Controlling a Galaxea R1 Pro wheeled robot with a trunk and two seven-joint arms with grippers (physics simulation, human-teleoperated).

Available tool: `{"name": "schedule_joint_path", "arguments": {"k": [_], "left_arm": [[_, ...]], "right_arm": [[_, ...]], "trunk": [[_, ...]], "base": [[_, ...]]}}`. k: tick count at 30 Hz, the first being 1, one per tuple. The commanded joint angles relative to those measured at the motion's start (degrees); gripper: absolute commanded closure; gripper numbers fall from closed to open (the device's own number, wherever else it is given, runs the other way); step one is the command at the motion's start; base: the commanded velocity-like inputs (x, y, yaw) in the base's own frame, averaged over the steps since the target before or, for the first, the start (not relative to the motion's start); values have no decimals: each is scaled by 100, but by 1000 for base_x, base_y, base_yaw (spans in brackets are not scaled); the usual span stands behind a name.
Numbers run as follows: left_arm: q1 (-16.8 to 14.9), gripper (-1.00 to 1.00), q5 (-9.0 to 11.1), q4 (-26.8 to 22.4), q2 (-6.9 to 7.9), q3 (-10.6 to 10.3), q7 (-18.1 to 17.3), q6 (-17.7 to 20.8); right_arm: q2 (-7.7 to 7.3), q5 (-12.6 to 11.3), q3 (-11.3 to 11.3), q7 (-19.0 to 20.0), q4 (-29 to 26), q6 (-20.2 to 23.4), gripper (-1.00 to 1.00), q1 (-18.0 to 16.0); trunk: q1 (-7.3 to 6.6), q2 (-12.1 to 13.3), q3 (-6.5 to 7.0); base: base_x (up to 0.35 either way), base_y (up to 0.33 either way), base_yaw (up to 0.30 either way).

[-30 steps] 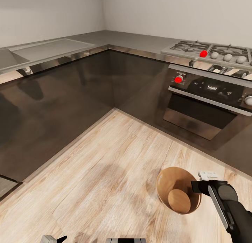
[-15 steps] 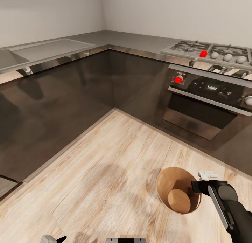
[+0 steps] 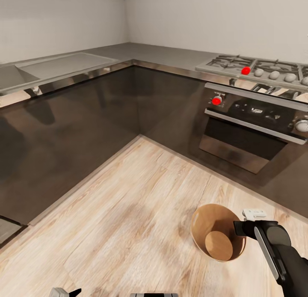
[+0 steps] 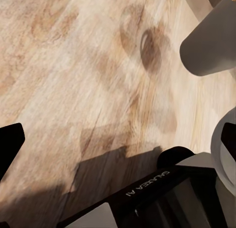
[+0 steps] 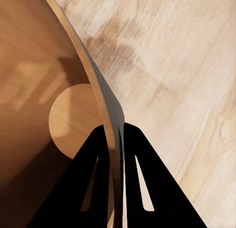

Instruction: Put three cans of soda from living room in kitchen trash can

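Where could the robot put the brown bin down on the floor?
The wood floor lies bare from the dark cabinets across to the bin. It gets tighter by the oven, near the right gripper clamping the bin's wall.
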Motion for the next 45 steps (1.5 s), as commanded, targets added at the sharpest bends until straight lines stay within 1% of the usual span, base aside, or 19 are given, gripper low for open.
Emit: {"name": "schedule_joint_path", "arguments": {"k": [1,45], "left_arm": [[0,-100,0,0,0,-1,0,0],[0,-100,-1,-5,-2,-5,0,0]], "right_arm": [[0,-57,-2,28,0,3,100,-1],[2,-57,3,27,0,4,100,-1]], "trunk": [[0,0,10],[0,0,424]], "base": [[0,0,0],[0,0,0]]}}
